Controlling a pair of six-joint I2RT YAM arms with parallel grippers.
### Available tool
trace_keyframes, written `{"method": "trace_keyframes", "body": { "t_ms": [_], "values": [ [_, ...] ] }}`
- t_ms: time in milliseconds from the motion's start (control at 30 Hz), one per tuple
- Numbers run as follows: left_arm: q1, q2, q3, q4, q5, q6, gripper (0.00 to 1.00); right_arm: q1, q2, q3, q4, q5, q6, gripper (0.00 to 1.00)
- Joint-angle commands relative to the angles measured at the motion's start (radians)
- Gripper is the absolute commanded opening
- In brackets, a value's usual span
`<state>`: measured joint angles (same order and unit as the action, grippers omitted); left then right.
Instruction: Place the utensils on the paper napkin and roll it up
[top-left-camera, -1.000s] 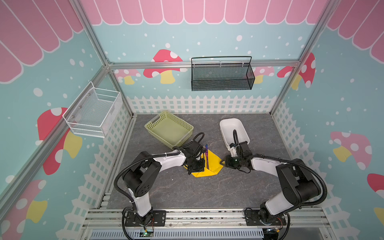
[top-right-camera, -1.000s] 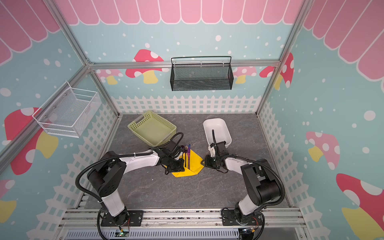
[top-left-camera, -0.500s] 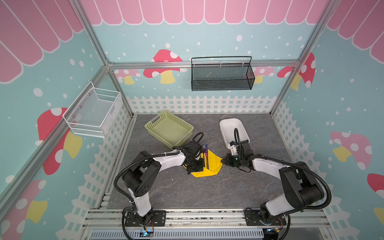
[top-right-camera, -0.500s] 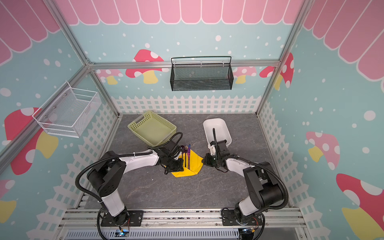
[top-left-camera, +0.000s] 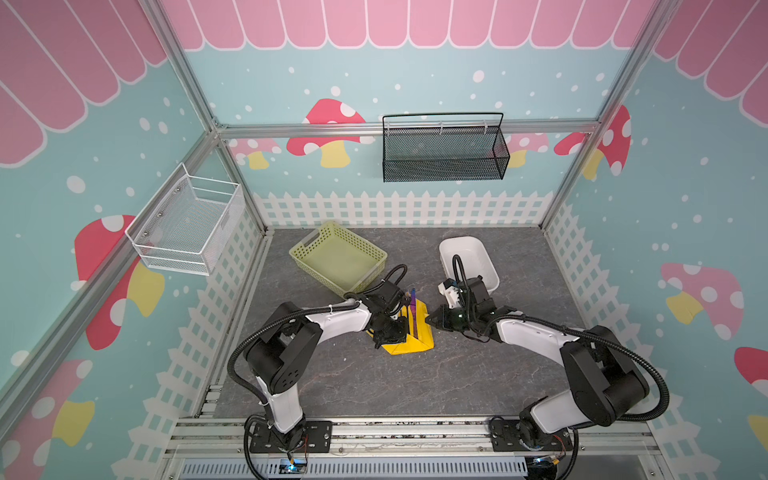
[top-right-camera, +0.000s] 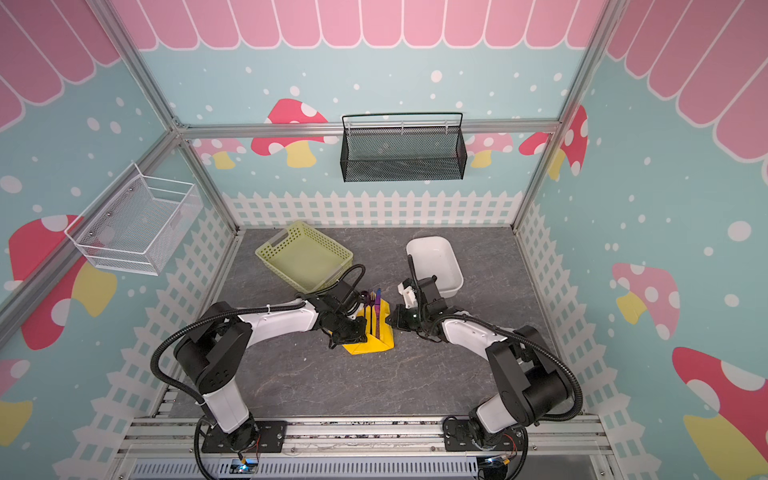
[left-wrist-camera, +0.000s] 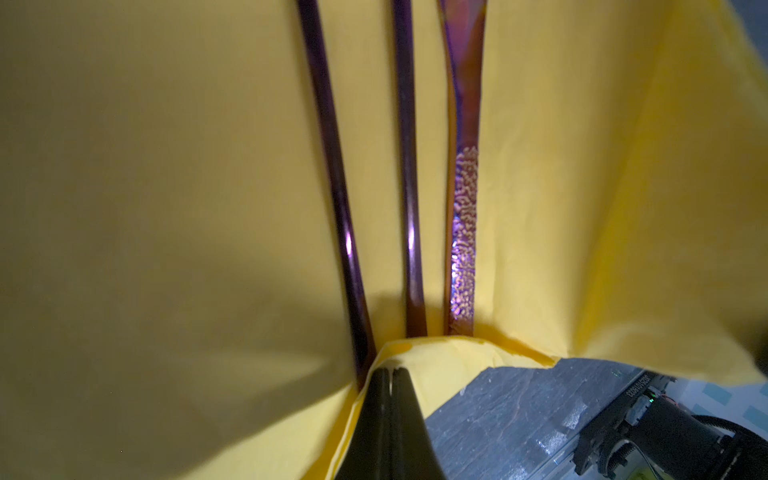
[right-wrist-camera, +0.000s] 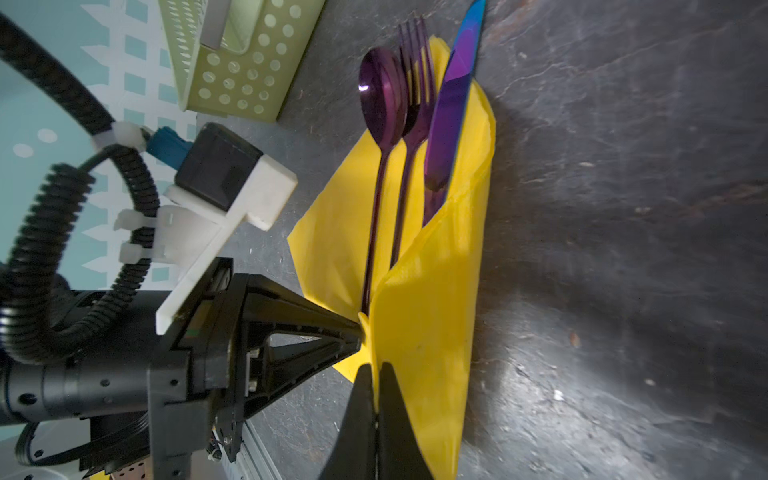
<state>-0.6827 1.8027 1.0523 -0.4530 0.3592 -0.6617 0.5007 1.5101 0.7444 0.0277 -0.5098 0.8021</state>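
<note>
Crucially, the utensils (right-wrist-camera: 415, 120) lay side by side on the napkin (right-wrist-camera: 432, 316) mid-table, their long axes running near to far. The left gripper (right-wrist-camera: 360, 330) and right gripper (right-wrist-camera: 375, 372) flanked its near end, each clamped on paper, so rolling likely goes sideways.

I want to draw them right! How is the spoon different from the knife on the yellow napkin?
The spoon ends in a round bowl; the knife ends in a long flat blade. The spoon is dark purple all over; the knife shades from purple to blue at its tip. The napkin fold hides more of the knife's handle than of the spoon's. Both lie on the napkin, pointing the same way, the fork between them.
</note>
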Motion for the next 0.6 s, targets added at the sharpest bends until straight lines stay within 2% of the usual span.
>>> {"method": "trace_keyframes", "body": {
  "t_ms": [0,567],
  "values": [
    [0.006,0.000,0.001,-0.006,-0.012,0.010,0.02,0.034,0.025,0.042,0.036,0.031,0.063,0.04],
    [0.041,-0.076,-0.087,0.056,-0.017,-0.006,0.04,0.123,0.128,0.040,0.238,0.049,0.232,0.02]
  ]
}}
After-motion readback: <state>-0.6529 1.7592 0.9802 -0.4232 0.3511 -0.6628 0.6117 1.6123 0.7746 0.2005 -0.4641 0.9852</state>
